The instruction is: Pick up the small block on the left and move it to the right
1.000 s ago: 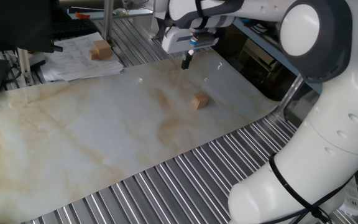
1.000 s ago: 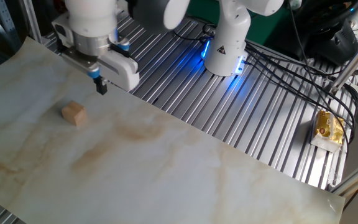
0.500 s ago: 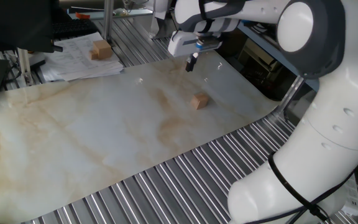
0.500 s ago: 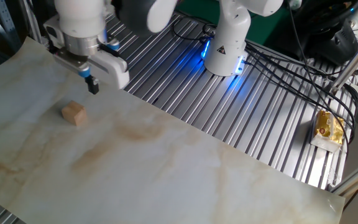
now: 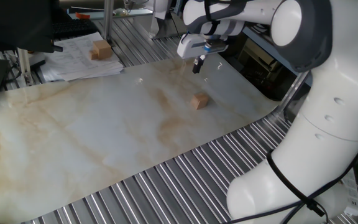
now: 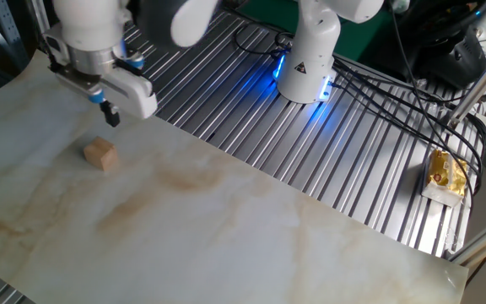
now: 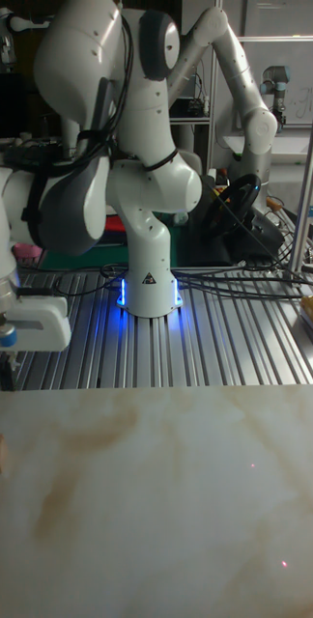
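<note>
A marbled sheet covers a ribbed metal table, with papers at one edge.

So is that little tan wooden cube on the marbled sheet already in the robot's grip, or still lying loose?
Lying loose. The small tan wooden cube rests flat on the marbled sheet; the gripper hangs beside it, apart, holding nothing.

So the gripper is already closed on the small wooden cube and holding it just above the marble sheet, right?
Not right. The gripper holds nothing: the small wooden cube lies on the marble sheet, apart from the fingers, as the other fixed view shows. The gripper hangs well above the sheet, beside the cube.
</note>
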You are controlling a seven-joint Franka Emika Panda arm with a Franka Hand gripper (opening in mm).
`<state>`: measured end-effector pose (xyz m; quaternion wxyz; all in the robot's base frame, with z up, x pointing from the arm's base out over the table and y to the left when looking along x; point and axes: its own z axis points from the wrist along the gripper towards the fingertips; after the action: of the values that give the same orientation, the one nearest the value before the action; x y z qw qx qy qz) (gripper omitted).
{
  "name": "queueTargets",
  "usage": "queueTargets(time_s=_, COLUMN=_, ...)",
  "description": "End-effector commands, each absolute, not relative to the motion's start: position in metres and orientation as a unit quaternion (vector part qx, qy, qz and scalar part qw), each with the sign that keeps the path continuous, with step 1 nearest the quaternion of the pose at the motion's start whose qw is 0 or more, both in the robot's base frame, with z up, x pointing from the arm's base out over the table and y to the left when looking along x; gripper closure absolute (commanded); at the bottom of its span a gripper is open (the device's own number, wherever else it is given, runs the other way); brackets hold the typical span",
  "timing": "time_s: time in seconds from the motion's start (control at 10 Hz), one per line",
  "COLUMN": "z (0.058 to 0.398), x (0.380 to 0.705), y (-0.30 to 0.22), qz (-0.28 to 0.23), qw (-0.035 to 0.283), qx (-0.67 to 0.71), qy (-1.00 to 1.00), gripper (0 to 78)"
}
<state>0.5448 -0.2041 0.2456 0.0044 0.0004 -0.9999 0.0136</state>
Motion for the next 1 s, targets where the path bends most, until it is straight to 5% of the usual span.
queueTargets(time_s=0.1, z=0.236, x=0.548, y=-0.225, qz=0.007, qw=0.007, qx=-0.016, qy=-1.000, gripper=77.6)
queueTargets(time_s=1.0, z=0.224, x=0.538, y=-0.254, qz=0.011, qw=-0.015, qx=0.004, qy=-1.000, gripper=77.6)
